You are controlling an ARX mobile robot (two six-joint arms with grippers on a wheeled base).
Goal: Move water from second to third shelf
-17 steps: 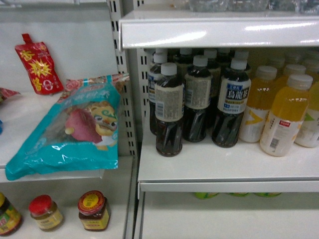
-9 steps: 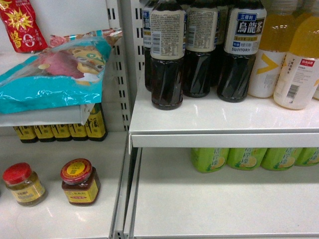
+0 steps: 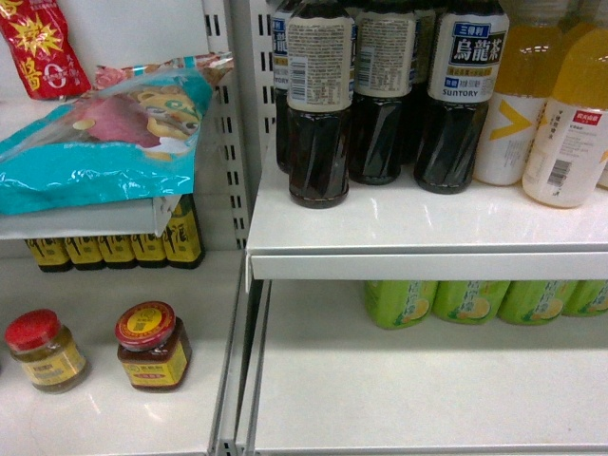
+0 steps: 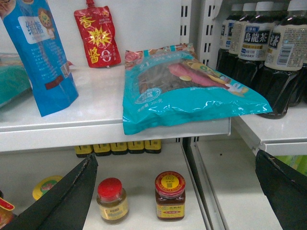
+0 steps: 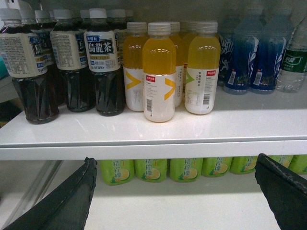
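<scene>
Right wrist view: the water (image 5: pixel 291 67) is seen far right on the shelf (image 5: pixel 153 132), beside blue bottles (image 5: pixel 249 57). Both grippers are spread wide, nothing held.

Dark tea bottles (image 3: pixel 318 104) beside orange juice bottles (image 5: pixel 159 72), green bottles (image 5: pixel 151 170) below — teal snack bag (image 4: pixel 184 86), two jars (image 3: pixel 152 347).

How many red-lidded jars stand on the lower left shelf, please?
2: a pale jar on the left and a dark jar to its right; more may be hidden.

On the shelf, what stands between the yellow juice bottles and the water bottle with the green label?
In the right wrist view, blue bottles stand between the yellow juice bottles and the water bottle.
</scene>
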